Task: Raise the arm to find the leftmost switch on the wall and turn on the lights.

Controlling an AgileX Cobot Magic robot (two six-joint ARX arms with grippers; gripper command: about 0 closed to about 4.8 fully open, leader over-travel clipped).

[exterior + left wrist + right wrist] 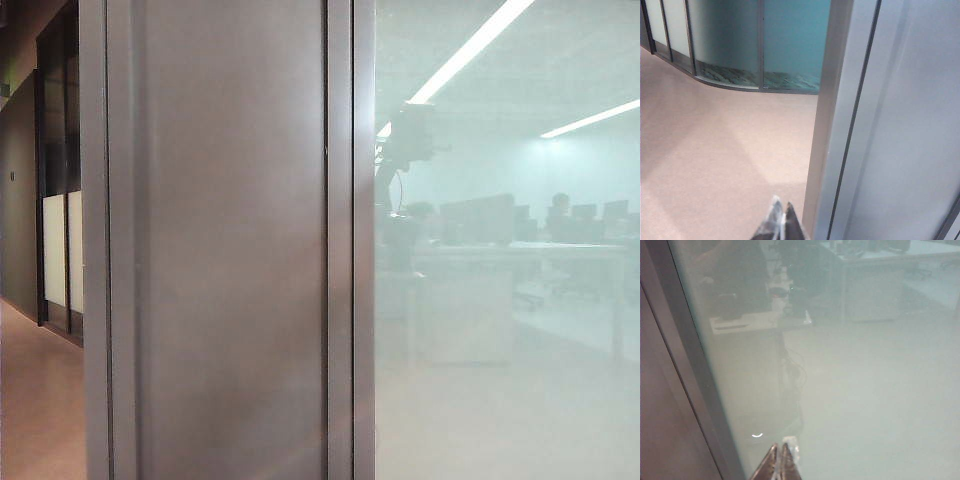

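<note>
Wall: grey matte panel (230, 250) fills the near left-centre of the exterior view, edged by narrow vertical metal strips (340, 240); no switch shows on it in any view.
Frosted glass: pale sheet (500, 380) takes the whole 3 o'clock side of the exterior view, touching the right-hand strip.
Arm: hazy dark silhouette (408, 140) on the glass, at about 1 o'clock from the panel's middle, blocky head up high, cable looping down beneath it.
Behind the glass: blurred desks (520, 255) with dark monitors (480, 218), ceiling light strips (470, 45) above.
Corridor: pinkish floor (40, 400) at 9 o'clock, running back past dark doors.
Left gripper: tips (781, 222) pressed together, nothing between them, hanging over the pinkish floor (715, 150) just beside the grey wall post (832, 125).
Right gripper: tips (780, 462) likewise together and empty, close in front of the frosted glass (865, 405), near its dark frame (695, 365).
</note>
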